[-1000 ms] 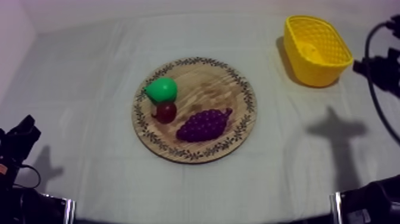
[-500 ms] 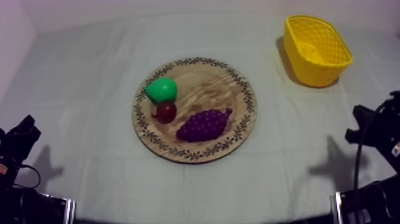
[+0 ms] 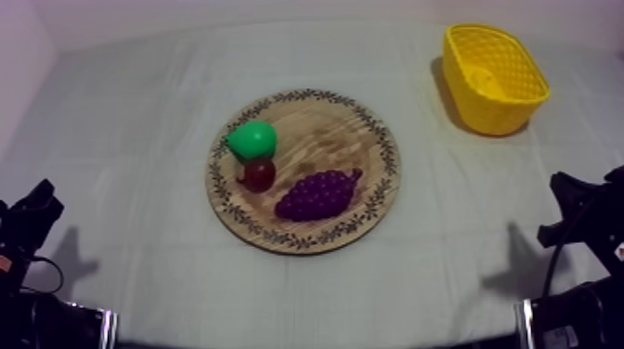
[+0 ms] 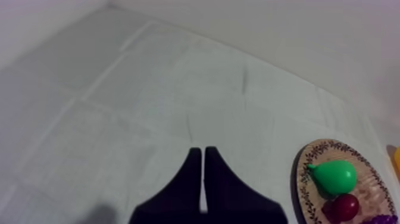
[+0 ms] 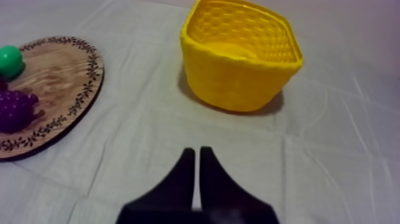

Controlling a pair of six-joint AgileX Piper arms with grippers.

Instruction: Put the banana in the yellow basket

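Observation:
The yellow basket (image 3: 494, 65) stands at the back right, and a pale yellow banana shape (image 3: 487, 83) lies on its floor; over its rim the right wrist view also catches the banana (image 5: 238, 51). The round wooden board (image 3: 357, 139) in the middle carries a green pear (image 3: 252, 140), a small red fruit (image 3: 258, 174) and purple grapes (image 3: 318, 194). My right gripper (image 3: 568, 190) sits low at the right edge, well short of the basket (image 5: 238, 77), its fingers shut together as a narrow wedge (image 5: 196, 150). My left gripper (image 3: 40, 201) rests low left, shut (image 4: 201, 150) on nothing.
Bare cloth (image 3: 446, 241) lies between the board and the right arm. The left wrist view has the board's edge (image 4: 300, 179) with the pear (image 4: 334, 176) and red fruit (image 4: 342, 207) off to the side, past open cloth.
My right arm has drawn back from beside the basket to the lower right edge of the table. The fruit, board and left arm have stayed put.

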